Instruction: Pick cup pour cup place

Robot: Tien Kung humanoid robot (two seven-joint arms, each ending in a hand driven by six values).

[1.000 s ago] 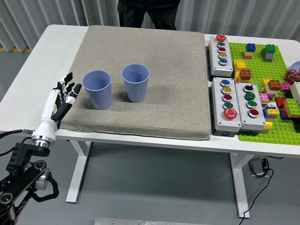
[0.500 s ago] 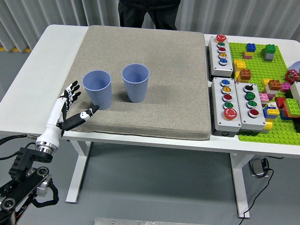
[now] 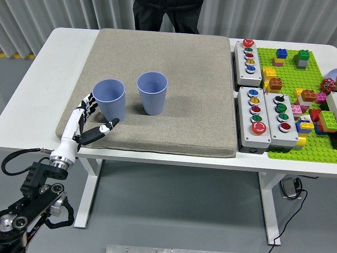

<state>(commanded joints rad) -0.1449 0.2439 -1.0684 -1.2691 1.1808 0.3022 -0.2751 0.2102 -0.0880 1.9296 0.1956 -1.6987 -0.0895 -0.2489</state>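
Two blue ribbed cups stand upright on the grey mat (image 3: 189, 74): the left cup (image 3: 110, 100) and, just right of it and a little farther back, the right cup (image 3: 152, 93). My left hand (image 3: 95, 118) is open at the left cup's base, its fingers (image 3: 87, 104) behind the cup's left side and its thumb (image 3: 104, 129) stretched along the mat in front. It is close around the cup but I cannot tell if it touches. My right hand is out of view.
Grey button boxes (image 3: 261, 109) with coloured buttons sit right of the mat. A green baseplate (image 3: 295, 74) with loose toy bricks lies at the far right. A person in dark clothes (image 3: 166, 15) stands at the table's far side.
My left hand has moved right and forward from beside the mat's left edge to the left cup, with the thumb swinging out in front of the cup. The cups have not moved.
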